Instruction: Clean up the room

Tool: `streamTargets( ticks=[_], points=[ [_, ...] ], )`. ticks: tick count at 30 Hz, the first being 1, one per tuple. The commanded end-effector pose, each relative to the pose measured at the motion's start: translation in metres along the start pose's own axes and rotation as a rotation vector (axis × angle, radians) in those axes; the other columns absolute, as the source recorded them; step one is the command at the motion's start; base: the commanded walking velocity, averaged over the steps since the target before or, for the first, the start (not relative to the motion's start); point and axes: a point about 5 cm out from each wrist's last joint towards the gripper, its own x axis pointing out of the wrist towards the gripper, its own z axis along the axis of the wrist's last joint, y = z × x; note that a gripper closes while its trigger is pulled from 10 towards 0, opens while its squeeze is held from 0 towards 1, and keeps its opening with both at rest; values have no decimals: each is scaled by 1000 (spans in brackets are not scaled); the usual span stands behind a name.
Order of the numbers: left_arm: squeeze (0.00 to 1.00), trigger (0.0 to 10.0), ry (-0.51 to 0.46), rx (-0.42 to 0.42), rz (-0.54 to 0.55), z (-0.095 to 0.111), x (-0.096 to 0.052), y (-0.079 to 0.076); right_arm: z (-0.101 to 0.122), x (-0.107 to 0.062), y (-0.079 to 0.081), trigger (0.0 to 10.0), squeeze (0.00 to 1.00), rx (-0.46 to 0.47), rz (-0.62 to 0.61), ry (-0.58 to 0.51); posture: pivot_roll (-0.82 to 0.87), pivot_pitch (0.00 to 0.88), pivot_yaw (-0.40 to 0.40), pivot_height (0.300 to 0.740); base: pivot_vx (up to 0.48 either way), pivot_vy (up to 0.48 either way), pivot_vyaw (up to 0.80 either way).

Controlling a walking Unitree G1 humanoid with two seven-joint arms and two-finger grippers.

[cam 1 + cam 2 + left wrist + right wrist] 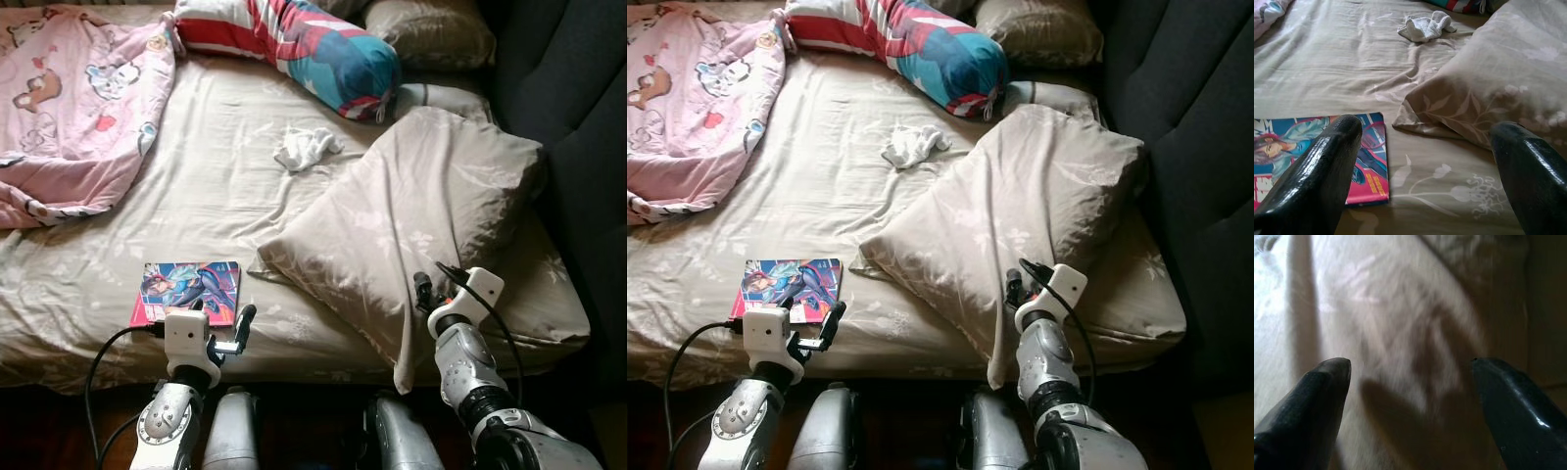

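A colourful comic book (188, 291) lies flat on the beige sheet near the bed's front edge. My left gripper (223, 323) hovers open just in front of the book's right corner; the book (1317, 156) lies under one fingertip (1332, 156) in the left wrist view. A crumpled white cloth (307, 147) sits mid-bed, further back. A large beige pillow (421, 215) lies askew at the right. My right gripper (423, 291) is open over that pillow's front edge, its fingers (1322, 387) close above the fabric.
A rumpled pink cartoon blanket (69, 108) covers the back left of the bed. A red, white and blue bolster (304, 44) and another beige pillow (431, 34) lie at the back. A dark padded headboard (578, 98) runs along the right.
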Motion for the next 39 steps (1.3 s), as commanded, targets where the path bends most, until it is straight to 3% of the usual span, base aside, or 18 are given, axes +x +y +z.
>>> streamTargets(
  ticks=[1, 15, 19, 34, 35, 36, 39],
  points=[
    [0, 10000, 30, 12, 4, -5, -7, 3, -6, 0, 0, 10000, 0, 33, -14, 46, 131, 249, -18, 635, 0, 0, 0],
    [0, 10000, 43, 19, 2, -3, -13, 6, -34, -6, 9, 10000, 0, 23, 76, 217, 152, 286, -4, 635, 0, 0, 0],
    [0, 10000, 49, 29, 1, -1, -19, 7, -60, -16, 7, 10000, 0, -35, 102, 360, 165, 305, 4, 635, 0, 0, 0],
    [0, 10000, 78, 50, -7, 0, -34, 11, -68, -20, 5, 10000, 0, -61, 111, 397, 197, 367, 26, 635, 0, 0, 0],
    [0, 10000, 82, 52, -7, 0, -35, 12, -67, -19, 5, 7647, 0, -61, 118, 392, 203, 378, 31, 635, 0, 0, 0],
    [0, 10000, 84, 54, -7, 0, -36, 12, -67, -19, 6, 0, 0, -59, 121, 389, 205, 383, 33, 635, 0, 0, 0],
    [0, 10000, 87, 57, -10, 1, -37, 13, -66, -19, 6, 0, 0, -63, 121, 384, 206, 385, 37, 635, 0, 0, 0]
  ],
)
